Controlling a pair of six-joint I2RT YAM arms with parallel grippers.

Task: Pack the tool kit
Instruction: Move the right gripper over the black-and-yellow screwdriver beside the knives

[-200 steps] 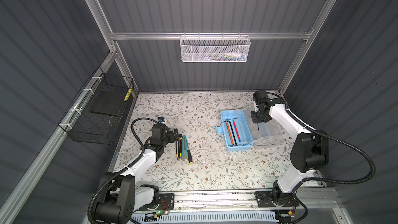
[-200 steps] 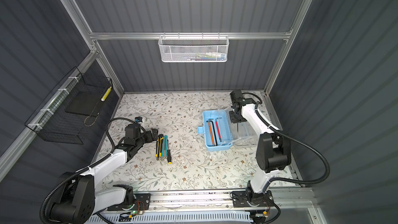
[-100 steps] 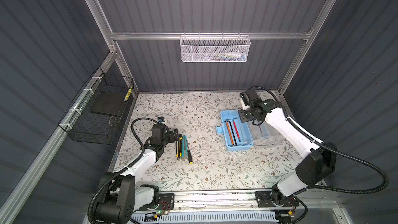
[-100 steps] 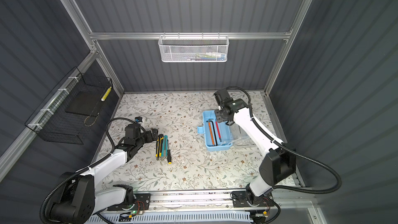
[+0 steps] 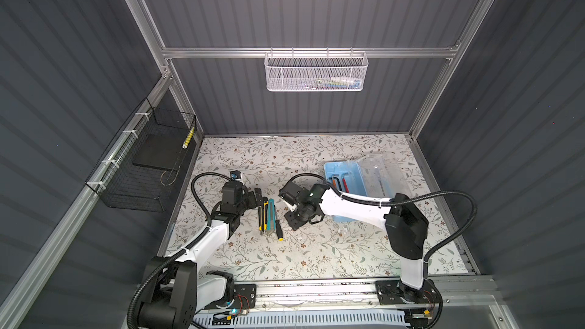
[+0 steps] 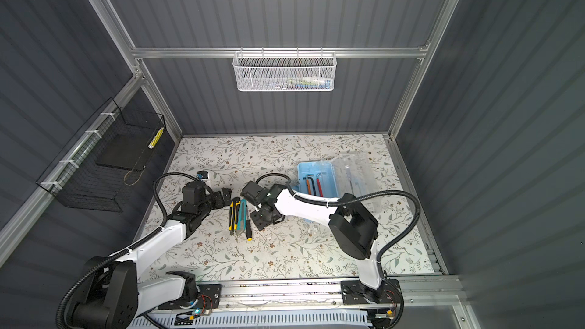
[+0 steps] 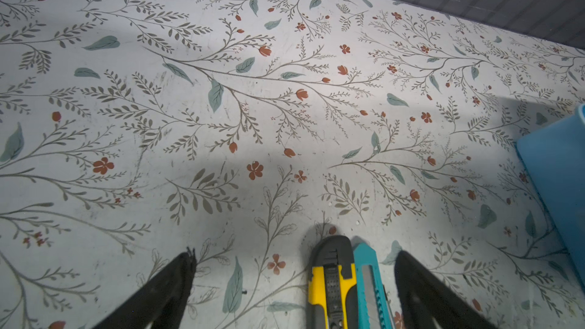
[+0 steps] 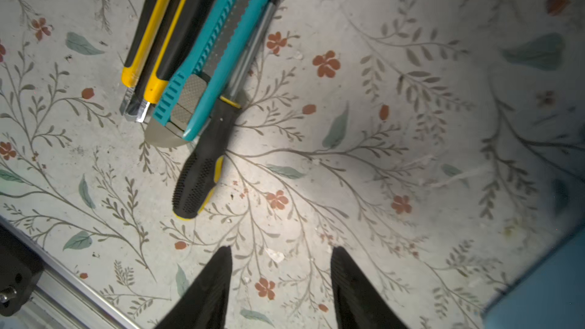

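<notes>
Entry, change noted: the right arm is now found swung across to the loose tools at table centre. A second earlier it was stationed at the far right of the tool kit (image 5: 327, 170), a small light-blue plastic box. The right gripper (image 8: 281, 254) is held low over bare table just beside the black-and-yellow screwdriver (image 8: 202, 166), its jaws parted with nothing between them. The left arm is unchanged. The left gripper (image 7: 295, 256) is spread wide. The tips of the yellow-and-black utility knife (image 7: 332, 280) and the teal utility knife (image 7: 367, 280) are seen between its fingers in the wrist view but are not gripped.

Judgement: work at the lid is taken as finished and the next pick as begun. The screwdriver, lying nearest the right jaws, is the likeliest target. The cutters and screwdriver are not yet packed.

Surface and room, near to far:
- An aluminium base rail (image 5: 316, 289) is fixed along the front edge.
- The floral-printed table sheet (image 5: 316, 248) is lightly scuffed.
- The cutters and screwdriver are laid side by side, touching, left of centre.
- The tool kit is set right of centre toward the back, with its clear plastic lid (image 5: 386, 172) laid open to the right. Black, orange and red hex keys (image 6: 313, 183) are seen inside.
- The cell is enclosed by dark grey ribbed wall panels (image 5: 300, 11).
- A black wire basket (image 5: 148, 166) is hung on the left wall.
- A white mesh basket (image 5: 315, 72) is hung on the back rail.
</notes>
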